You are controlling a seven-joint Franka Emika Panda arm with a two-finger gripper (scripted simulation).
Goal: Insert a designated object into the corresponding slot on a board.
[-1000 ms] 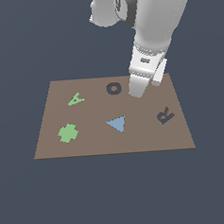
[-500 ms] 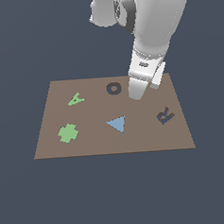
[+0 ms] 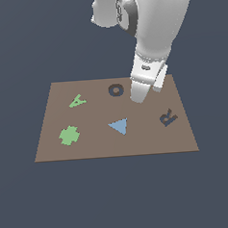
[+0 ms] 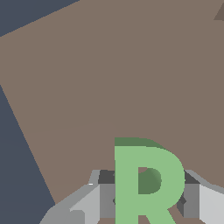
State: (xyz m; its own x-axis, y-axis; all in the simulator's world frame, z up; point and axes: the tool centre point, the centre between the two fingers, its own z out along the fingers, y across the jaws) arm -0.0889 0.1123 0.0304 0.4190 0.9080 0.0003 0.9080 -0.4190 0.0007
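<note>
The light-green R-shaped block [image 4: 146, 183] fills the lower part of the wrist view, clamped between two grey fingers [image 4: 105, 201] of my gripper [image 4: 146, 199], which is shut on it. In the exterior view the gripper [image 3: 139, 96] hangs just above the brown board [image 3: 98, 141], right of the dark ring, and the arm hides the block. The dark R-shaped slot [image 3: 168, 117] lies on the board toward the exterior view's right, nearer the front edge than the gripper. Just a corner of the slot shows in the wrist view, which has only bare board [image 4: 131, 65] under the block.
On the board lie a dark ring-shaped O [image 3: 115, 90], a green letter A [image 3: 76, 101], a green clover-like cross [image 3: 69, 135] and a blue triangle [image 3: 119, 126]. The board's edge [image 4: 26, 131] runs close by in the wrist view, with dark floor beyond.
The gripper has barely shifted, edging slightly toward the exterior view's left and down over the board. Its grip on the block is unchanged.
</note>
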